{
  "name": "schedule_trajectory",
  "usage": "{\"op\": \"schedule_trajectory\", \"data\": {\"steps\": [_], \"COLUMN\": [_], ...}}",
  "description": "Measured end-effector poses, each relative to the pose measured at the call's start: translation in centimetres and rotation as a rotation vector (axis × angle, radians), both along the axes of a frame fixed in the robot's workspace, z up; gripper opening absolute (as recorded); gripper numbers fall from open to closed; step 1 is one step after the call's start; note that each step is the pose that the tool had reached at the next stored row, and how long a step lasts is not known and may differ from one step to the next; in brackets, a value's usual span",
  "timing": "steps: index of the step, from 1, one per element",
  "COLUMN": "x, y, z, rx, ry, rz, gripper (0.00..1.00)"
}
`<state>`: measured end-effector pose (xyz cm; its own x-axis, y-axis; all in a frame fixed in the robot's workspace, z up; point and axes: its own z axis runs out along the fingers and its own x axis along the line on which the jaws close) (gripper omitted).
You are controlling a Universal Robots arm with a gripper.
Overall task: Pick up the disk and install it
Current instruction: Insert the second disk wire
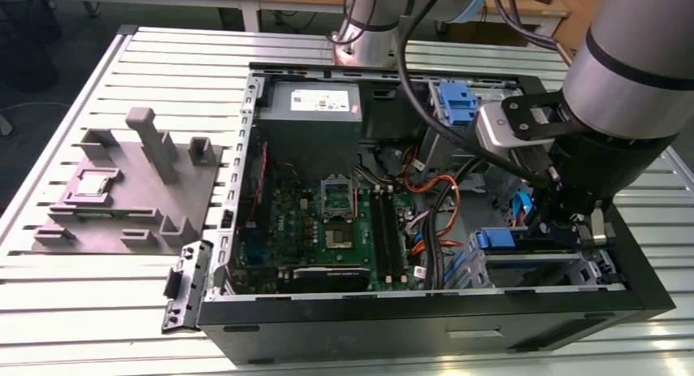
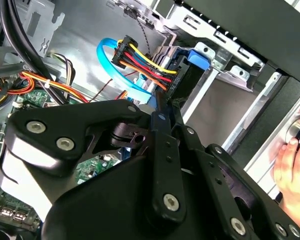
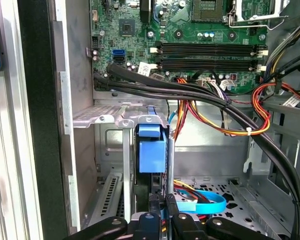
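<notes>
The disk (image 3: 152,147) stands on edge in a slot of the metal drive cage (image 3: 106,119) in the case's corner, its blue bracket tab facing outward. In the exterior view the disk (image 1: 505,239) sits in the cage at the view's lower right, with my gripper (image 1: 551,230) reaching down into the case just beside it. In both wrist views my gripper (image 3: 162,202) has its fingers drawn close together, and their tips meet the disk's (image 2: 184,77) dark end edge. The gap between the fingers of the gripper (image 2: 157,107) is narrower than the disk is thick.
A power plug with red, yellow and black wires (image 2: 140,57) and a blue data cable (image 2: 107,55) hang close to the fingertips. Thick black cables (image 3: 190,92) cross above the cage. The motherboard (image 1: 325,222) fills the case's middle. A person's hand (image 2: 292,170) rests outside the case wall.
</notes>
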<state>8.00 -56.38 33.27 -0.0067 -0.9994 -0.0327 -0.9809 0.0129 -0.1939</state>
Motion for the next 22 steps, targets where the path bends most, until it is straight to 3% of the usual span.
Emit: {"op": "schedule_trajectory", "data": {"steps": [6, 22], "x": [0.01, 0.01], "y": [-0.04, -0.11], "z": [-0.24, -0.65], "rx": [0.0079, 0.0086], "ry": [0.0000, 0.0000], "rz": [0.000, 0.000], "gripper": [0.16, 0.16]}}
